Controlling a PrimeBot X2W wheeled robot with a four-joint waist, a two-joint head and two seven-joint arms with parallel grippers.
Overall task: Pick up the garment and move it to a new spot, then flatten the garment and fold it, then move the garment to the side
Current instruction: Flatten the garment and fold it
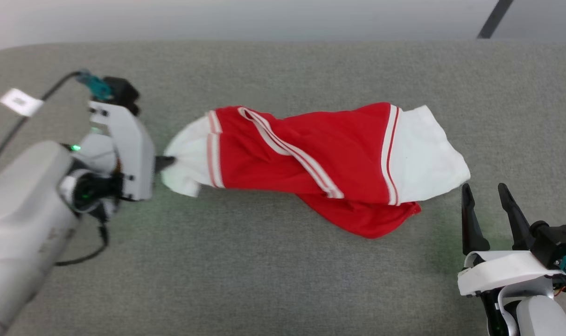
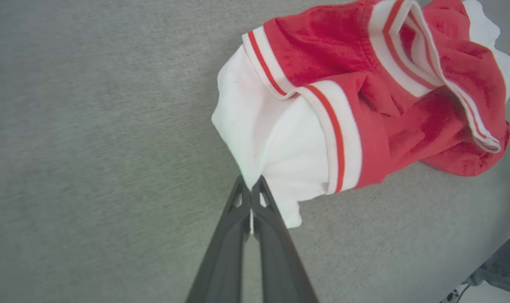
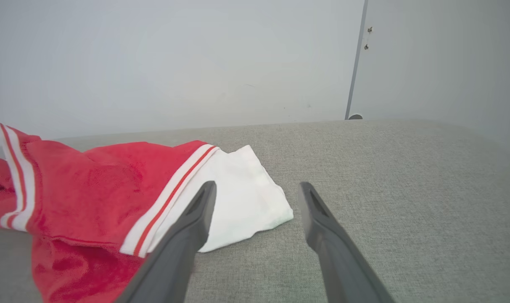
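On the grey mat point(image 1: 264, 280), the left gripper point(image 2: 250, 189) pinches the soft-looking shirt point(image 1: 310, 154) by a sleeve point(image 1: 189, 154); the right gripper point(image 1: 483, 187) gapes.

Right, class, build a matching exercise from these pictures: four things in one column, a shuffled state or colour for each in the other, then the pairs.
Column A
1. left gripper
2. right gripper
3. garment
4. work surface

Column B
a. crumpled, not flat
b. open, holding nothing
c. grey fabric
d. shut on a white sleeve

Pairs: 1-d, 2-b, 3-a, 4-c
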